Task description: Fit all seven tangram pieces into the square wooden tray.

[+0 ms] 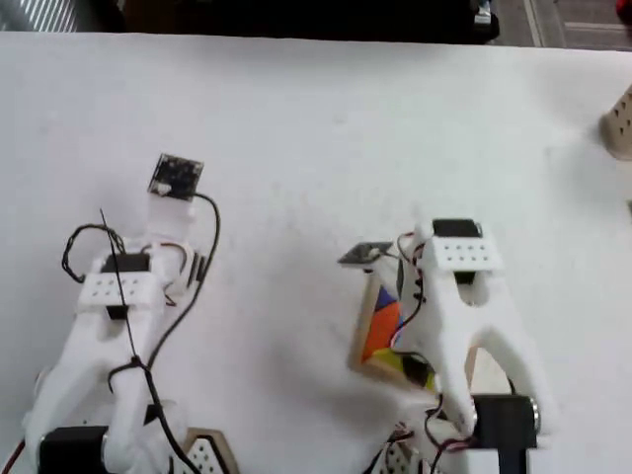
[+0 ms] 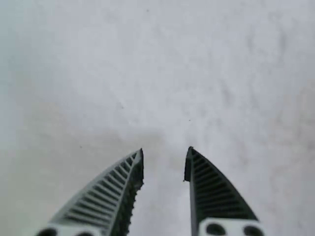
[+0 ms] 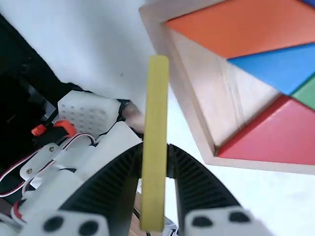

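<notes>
- In the square wooden tray [image 3: 156, 27], five flat pieces are seen lying: an orange piece [image 3: 246, 24], a light blue triangle [image 3: 280, 69], a green piece [image 3: 305, 91], a red triangle [image 3: 275, 132] and a dark blue piece.
- A patch of bare tray floor [image 3: 221, 98] is left uncovered between those pieces and the tray's rim, so the task is judged partly done; other parts of the tray are hidden by the arm.
- A thin yellow piece [image 3: 157, 88] is clamped on edge in the right gripper [image 3: 155, 147], just beside the tray's rim and apparently outside it; its outline cannot be told.
- The left gripper [image 2: 164, 157] is parted and nothing is held in it, over bare white tabletop [image 2: 172, 59], well apart from the tray.
</notes>
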Controlling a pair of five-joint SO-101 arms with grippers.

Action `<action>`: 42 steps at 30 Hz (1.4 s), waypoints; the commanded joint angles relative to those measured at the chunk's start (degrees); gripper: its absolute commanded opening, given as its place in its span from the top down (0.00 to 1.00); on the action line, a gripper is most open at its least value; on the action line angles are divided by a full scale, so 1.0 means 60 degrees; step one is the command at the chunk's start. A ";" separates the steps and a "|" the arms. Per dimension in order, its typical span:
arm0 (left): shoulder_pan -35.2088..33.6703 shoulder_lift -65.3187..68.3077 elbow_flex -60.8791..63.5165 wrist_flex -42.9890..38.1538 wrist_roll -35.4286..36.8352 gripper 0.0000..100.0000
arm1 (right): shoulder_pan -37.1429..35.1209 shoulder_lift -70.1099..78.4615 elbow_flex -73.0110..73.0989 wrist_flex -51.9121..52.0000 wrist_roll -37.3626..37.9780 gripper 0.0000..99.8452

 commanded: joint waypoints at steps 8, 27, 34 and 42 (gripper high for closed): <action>0.0037 -0.0315 -0.0059 -0.0161 -0.0059 0.85 | 0.0022 -0.2015 0.0894 -0.2103 -0.1626 0.98; 0.0037 -0.0315 -0.0059 -0.0205 -0.0059 0.85 | -0.0418 0.0403 0.1333 -0.3231 -0.0088 0.98; 0.0037 -0.0315 -0.0059 -0.0205 -0.0059 0.85 | -0.0359 0.0403 0.1333 -0.3114 0.1377 0.98; 0.0037 -0.0315 -0.0059 -0.0205 -0.0059 0.85 | -0.0330 0.0403 0.1333 -0.3172 0.3619 0.98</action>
